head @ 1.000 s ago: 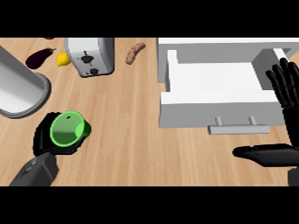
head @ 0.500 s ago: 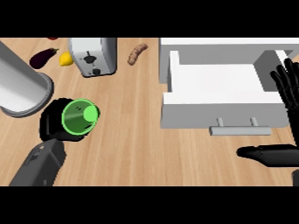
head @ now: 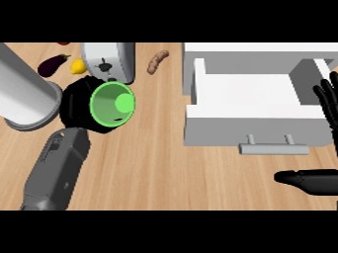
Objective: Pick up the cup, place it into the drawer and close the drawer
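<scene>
The white drawer (head: 245,94) stood pulled open at the counter's right, nothing visible inside it. At its right edge the right hand (head: 337,106) rested, fingers straight and spread. Left of the drawer, well apart from it, the left hand (head: 81,104) was curled round the green cup (head: 113,103), mouth facing up at me. It looked light, rigid and smooth, probably slippery; gripping round the wall seemed the sensible hold.

Counter (head: 164,168): light wood grain, matt. Drawer (head: 248,99): smooth matt white, grey metal-look handle (head: 273,147). Cup (head: 113,103): smooth green plastic look. Toaster (head: 110,60): brushed metal look. Hands: matt black.
</scene>
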